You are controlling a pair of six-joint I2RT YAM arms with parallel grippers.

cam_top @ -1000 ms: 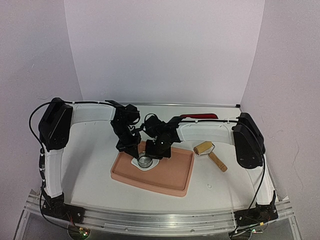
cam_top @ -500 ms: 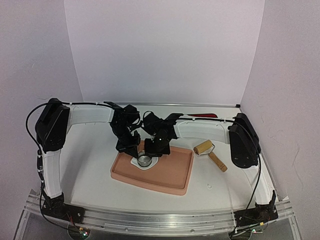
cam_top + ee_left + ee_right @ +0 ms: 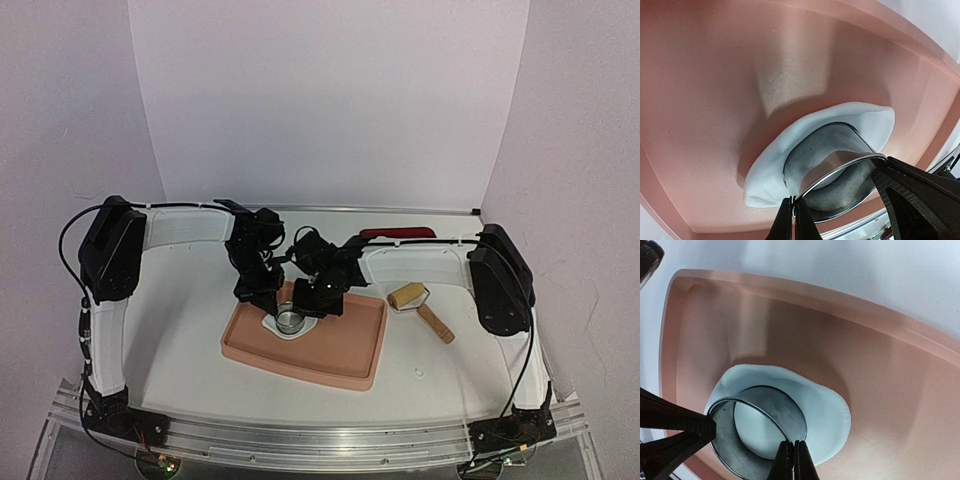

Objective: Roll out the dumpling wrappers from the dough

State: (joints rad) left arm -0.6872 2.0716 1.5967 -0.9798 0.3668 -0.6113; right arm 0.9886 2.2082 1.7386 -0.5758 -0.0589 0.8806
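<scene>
tray (image 3: 340, 355): pink, on the worktop (image 3: 190, 300) before me
ring cutter (image 3: 290, 321): metal, upright in the tray
roller (image 3: 407, 296): wooden, right of the tray
red strip (image 3: 397, 233): far edge

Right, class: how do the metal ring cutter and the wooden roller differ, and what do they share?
The ring cutter is a shiny metal hoop; the roller is tan wood with a handle. The ring cutter stands on the dough in the pink tray; the roller lies on the table beside it. The left tool and right tool pinch the ring cutter's rim; the roller is untouched. Both have round working parts.
</scene>
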